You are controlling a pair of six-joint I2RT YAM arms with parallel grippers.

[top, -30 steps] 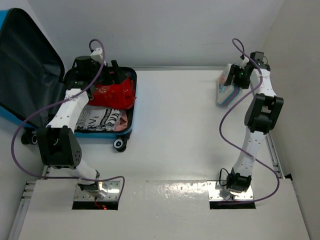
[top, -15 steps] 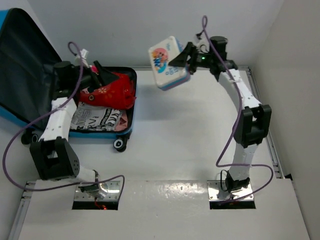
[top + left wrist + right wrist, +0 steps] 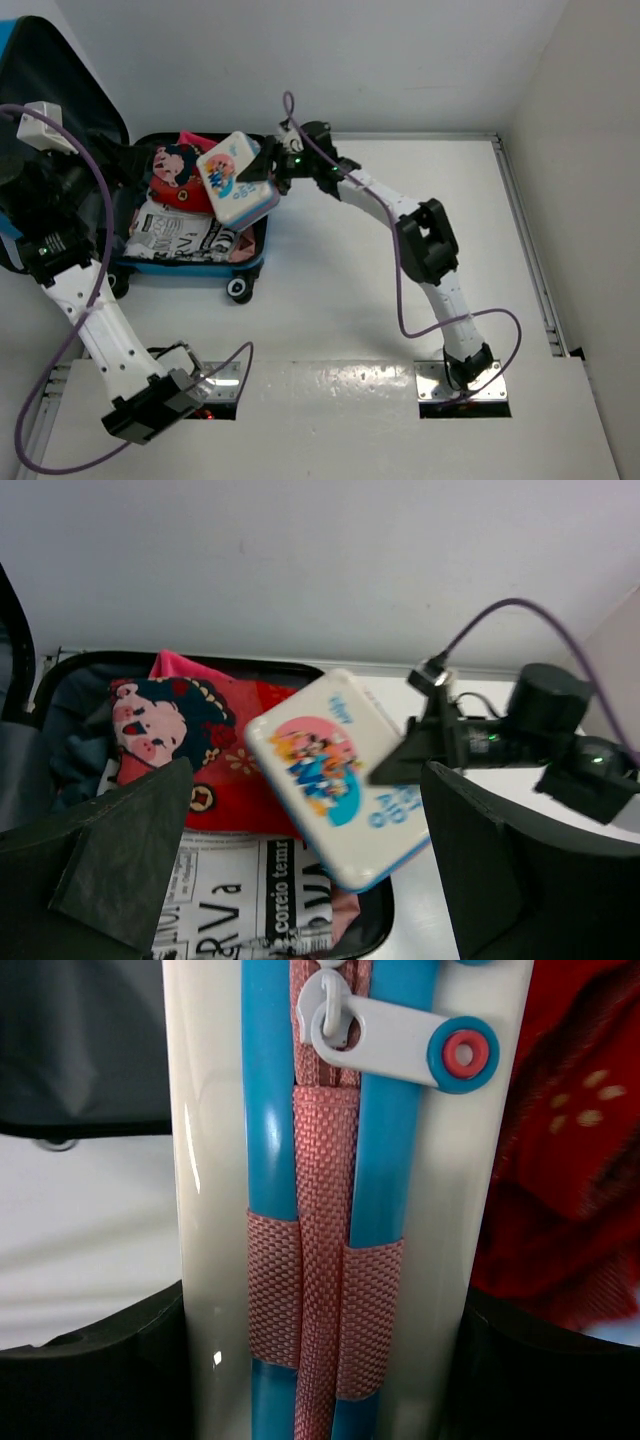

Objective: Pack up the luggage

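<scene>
Top external: a white-and-blue case (image 3: 236,178) is gripped by the right end effector (image 3: 262,172) over the luggage (image 3: 240,265); the left end effector (image 3: 310,870) is spread wide, empty.

My table (image 3: 350,300) is white, glossy near me where light glares. A white back wall (image 3: 380,60) stands behind, a side wall (image 3: 600,150) on my right; maybe a rail (image 3: 528,250) runs between.
</scene>
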